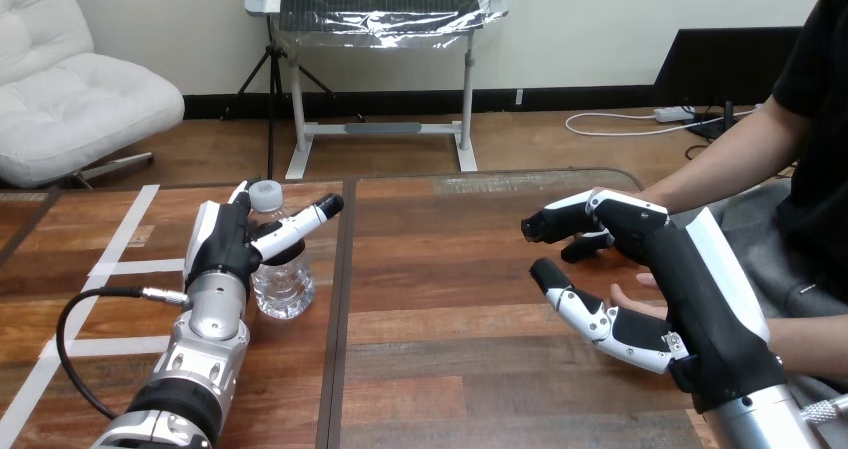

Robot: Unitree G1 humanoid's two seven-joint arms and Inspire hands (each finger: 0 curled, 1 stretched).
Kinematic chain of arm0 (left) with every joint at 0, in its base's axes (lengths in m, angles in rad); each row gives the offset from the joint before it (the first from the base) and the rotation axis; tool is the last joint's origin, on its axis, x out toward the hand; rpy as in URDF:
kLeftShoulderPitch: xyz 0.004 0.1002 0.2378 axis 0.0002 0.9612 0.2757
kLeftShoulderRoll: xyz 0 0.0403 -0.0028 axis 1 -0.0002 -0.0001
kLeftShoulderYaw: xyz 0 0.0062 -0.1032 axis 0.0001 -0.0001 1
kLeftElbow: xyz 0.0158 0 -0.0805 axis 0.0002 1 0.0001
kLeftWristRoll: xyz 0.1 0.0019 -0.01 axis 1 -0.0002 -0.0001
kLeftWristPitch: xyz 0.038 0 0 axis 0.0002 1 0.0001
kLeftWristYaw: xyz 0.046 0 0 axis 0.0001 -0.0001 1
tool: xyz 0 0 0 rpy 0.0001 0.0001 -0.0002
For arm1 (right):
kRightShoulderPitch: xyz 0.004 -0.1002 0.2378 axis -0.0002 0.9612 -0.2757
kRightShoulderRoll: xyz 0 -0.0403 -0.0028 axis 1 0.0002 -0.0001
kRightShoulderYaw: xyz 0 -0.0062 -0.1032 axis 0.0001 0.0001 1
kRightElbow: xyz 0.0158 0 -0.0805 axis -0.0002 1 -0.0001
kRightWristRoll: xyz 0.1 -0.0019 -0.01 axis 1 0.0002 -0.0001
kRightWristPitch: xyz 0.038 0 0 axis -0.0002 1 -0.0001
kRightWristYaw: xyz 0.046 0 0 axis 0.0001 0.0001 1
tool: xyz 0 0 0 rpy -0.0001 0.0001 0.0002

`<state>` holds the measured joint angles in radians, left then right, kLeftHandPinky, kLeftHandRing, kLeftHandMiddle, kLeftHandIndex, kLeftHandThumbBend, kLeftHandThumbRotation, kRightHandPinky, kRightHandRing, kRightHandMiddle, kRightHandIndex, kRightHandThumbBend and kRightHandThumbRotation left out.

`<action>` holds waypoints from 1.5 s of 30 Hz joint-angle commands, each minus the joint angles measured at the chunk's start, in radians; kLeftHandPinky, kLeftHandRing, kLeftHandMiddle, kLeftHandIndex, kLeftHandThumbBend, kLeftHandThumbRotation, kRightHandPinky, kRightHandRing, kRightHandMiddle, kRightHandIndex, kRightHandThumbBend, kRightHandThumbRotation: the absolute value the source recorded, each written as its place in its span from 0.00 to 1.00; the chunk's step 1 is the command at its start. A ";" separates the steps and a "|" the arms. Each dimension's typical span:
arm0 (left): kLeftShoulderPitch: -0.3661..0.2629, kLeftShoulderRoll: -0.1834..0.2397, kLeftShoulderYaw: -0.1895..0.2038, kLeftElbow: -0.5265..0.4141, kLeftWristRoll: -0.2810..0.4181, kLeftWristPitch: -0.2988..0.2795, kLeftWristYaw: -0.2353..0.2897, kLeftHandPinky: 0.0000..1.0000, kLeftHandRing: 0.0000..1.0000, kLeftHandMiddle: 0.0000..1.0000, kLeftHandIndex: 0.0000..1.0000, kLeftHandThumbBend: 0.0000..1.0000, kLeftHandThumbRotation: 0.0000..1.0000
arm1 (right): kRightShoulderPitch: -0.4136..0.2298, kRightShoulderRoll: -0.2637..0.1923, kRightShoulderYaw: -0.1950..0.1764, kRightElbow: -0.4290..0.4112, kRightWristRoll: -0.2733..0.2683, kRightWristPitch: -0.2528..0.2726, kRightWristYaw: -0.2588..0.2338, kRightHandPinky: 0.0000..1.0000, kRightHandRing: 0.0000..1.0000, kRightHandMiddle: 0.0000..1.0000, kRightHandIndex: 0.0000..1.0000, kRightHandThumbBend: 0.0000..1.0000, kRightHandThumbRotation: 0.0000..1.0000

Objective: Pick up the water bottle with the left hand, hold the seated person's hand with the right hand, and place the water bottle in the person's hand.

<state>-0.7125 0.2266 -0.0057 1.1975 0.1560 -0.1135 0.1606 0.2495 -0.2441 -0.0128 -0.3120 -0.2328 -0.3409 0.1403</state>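
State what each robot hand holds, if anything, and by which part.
Left hand is at the water bottle, near its neck; a grip cannot be told. Right hand holds nothing: the person's hand lies within its open span.

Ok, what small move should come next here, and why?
Probably curl the left hand round the water bottle. The bottle stands on the table, and the one finger seen across it is straight, so no grasp looks made yet. The right hand is open by the person's hand, not curled round it.
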 commanded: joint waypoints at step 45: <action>-0.028 -0.016 -0.064 0.017 0.115 -0.093 0.254 0.52 0.58 0.61 0.61 0.75 0.05 | -0.029 -0.025 -0.020 -0.060 0.010 0.004 0.004 0.55 0.63 0.63 0.59 0.42 0.00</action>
<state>-0.7097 0.2164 -0.0658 1.2198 0.2537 -0.1447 0.3550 0.2529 -0.2533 -0.0140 -0.3182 -0.2329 -0.3350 0.1406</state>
